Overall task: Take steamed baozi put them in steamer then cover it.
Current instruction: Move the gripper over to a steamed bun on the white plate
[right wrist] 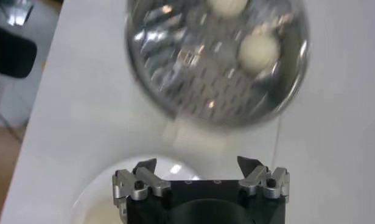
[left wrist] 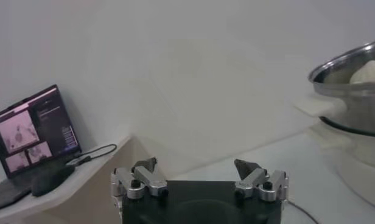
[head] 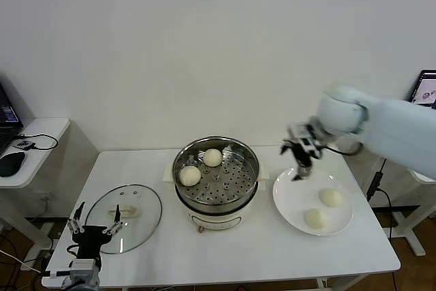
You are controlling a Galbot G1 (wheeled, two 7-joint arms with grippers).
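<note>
The steamer (head: 225, 199) stands uncovered at the table's centre with two baozi (head: 212, 157) (head: 190, 176) on its perforated tray. Two more baozi (head: 331, 197) (head: 315, 218) lie on a white plate (head: 293, 199) to its right. My right gripper (head: 300, 170) hangs open and empty over the plate's edge nearest the steamer; its wrist view shows the steamer (right wrist: 175, 85), its two baozi (right wrist: 258, 52) and open jaws (right wrist: 198, 165). The glass cover (head: 139, 202) lies flat at the left. My left gripper (head: 99, 208) waits open at the cover's near edge, also open in its own view (left wrist: 196, 167).
A side desk at the far left holds a mouse (head: 10, 163), cables and a laptop (left wrist: 35, 131). The table's front edge runs just below the cover and the plate. Bare tabletop lies in front of the steamer. A white wall stands behind.
</note>
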